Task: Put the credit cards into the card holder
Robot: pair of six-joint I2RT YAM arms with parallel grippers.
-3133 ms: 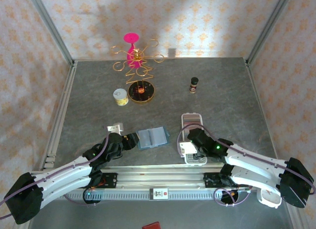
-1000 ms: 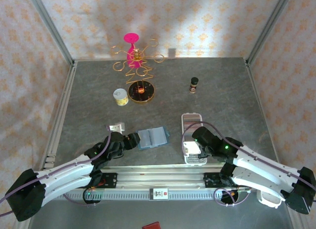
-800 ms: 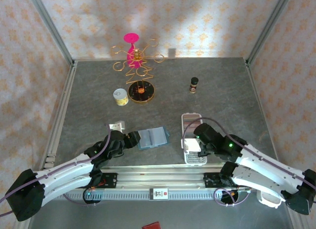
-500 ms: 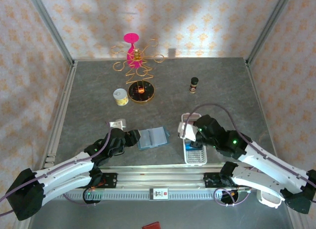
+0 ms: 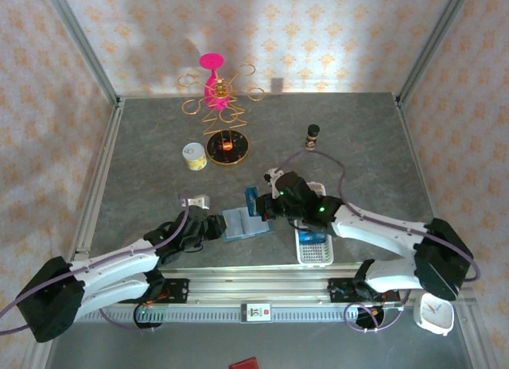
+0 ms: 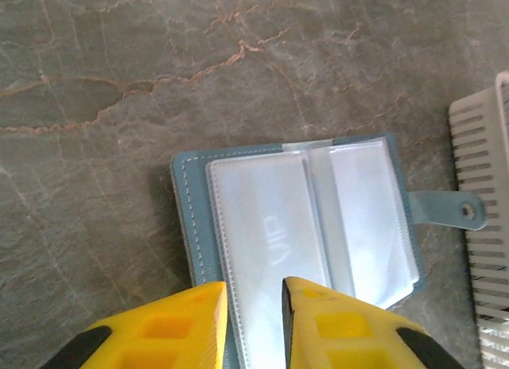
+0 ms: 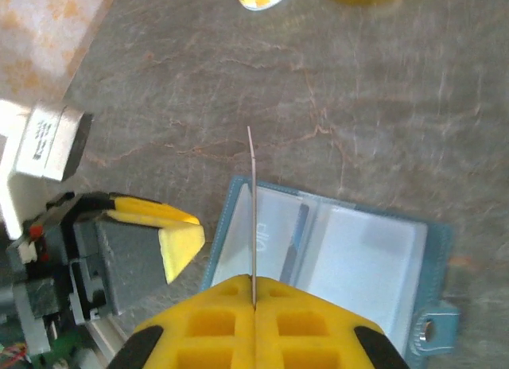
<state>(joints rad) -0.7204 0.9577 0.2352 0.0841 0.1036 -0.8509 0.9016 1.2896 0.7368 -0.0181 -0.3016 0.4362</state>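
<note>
While pinching credit card, right hand clamped

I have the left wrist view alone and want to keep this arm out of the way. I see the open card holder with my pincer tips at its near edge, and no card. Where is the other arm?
Observer: The right pincer hangs over the card holder, shut on a blue credit card.
Operator: How is the card held?
Observer: On edge. The right wrist view sees it as a thin upright line, lined up with the page nearer your left pincer.
Operator: Is my pincer in its way?
Observer: It sits beside the holder's edge, apart from the card.
Operator: And the tray?
Observer: The right arm reaches across the far end of the white slotted tray.
</note>
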